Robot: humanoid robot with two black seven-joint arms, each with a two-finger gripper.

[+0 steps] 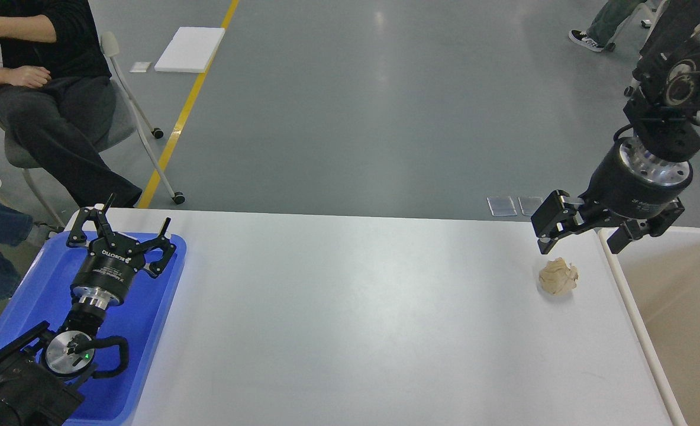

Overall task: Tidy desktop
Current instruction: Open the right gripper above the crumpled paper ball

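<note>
Desktop with crumpled paper ball beneath wide-spread, empty right gripper (left gripper likewise spread, empty).

- The scene is bright and evenly lit from overhead, with no dim corners.
- The desktop carries a broad, soft sheen across its middle; it is pale but not blown out.
- The grey floor shows faint vertical streaks of reflected light.
- Shadows are weak and short: a thin one hugs the crumpled paper ball.
- Focus is sharp throughout, without motion blur.
- The table's far edge bows slightly, hinting at mild wide-angle distortion.
</note>
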